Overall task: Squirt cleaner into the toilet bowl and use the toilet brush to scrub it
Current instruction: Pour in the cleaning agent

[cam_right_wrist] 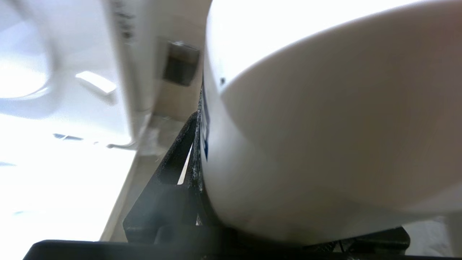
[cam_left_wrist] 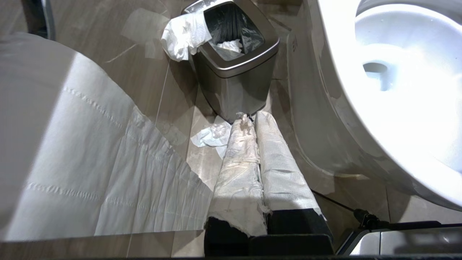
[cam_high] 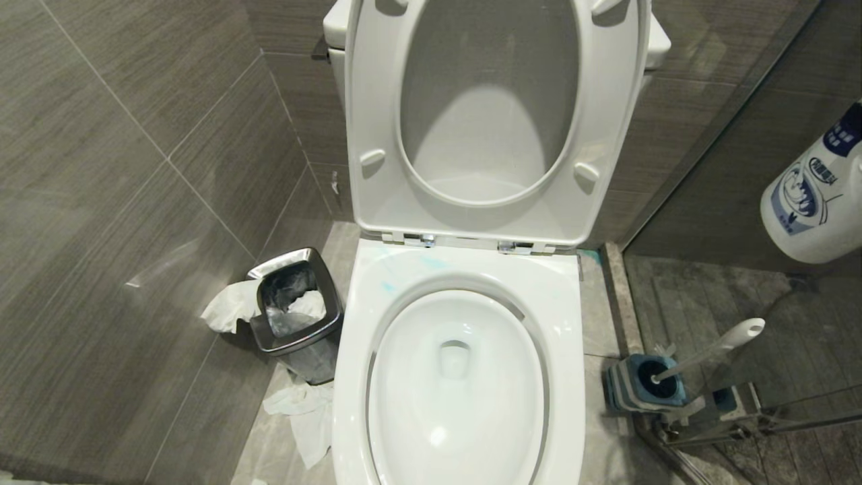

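White cleaner bottle [cam_high: 815,195] sits clamped in the right claw [cam_right_wrist: 202,159], unsquirted; toilet brush [cam_high: 707,350] unused in holder [cam_high: 640,384]; left claw [cam_left_wrist: 254,144] together.

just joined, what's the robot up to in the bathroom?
The right gripper is clamped on the cleaner bottle, held in the air to the right of the toilet bowl, whose seat and lid are up. The toilet brush sits in its holder on the floor. The left gripper is shut and idle near the waste bin.
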{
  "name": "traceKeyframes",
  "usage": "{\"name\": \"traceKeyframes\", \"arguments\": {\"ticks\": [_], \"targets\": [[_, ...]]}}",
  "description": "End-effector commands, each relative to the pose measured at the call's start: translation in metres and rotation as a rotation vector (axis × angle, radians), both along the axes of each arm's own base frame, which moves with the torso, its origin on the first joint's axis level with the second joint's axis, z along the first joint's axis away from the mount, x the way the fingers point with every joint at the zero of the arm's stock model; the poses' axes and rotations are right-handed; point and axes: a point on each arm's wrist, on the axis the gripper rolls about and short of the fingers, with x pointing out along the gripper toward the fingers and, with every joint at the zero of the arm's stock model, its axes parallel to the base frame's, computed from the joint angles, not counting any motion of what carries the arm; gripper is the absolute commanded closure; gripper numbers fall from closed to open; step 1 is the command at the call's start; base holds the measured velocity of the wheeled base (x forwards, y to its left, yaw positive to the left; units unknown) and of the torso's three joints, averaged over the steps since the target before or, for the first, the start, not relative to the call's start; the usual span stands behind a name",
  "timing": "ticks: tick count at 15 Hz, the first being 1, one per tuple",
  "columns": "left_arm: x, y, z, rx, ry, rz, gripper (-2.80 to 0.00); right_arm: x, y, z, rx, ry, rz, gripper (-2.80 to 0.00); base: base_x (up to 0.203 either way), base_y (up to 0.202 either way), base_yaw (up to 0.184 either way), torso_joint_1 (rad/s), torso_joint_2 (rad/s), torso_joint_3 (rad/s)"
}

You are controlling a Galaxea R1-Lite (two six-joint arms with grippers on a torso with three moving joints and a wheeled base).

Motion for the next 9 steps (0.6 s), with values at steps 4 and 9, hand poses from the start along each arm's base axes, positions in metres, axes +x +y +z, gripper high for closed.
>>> {"name": "traceKeyframes", "arguments": {"ticks": [4, 9], "targets": [[0.000, 0.000, 0.000, 0.000, 0.001, 0.001, 0.00, 0.045, 0.041, -0.020, -0.079, 0.154, -0.006, 0.00, 0.000, 0.000, 0.000, 0.003, 0.00, 0.048], [0.000, 0.000, 0.000, 0.000, 0.001, 0.002, 0.00, 0.073, 0.098, -0.046, -0.188, 0.259, 0.037, 0.00, 0.000, 0.000, 0.000, 0.000, 0.00, 0.000]]}}
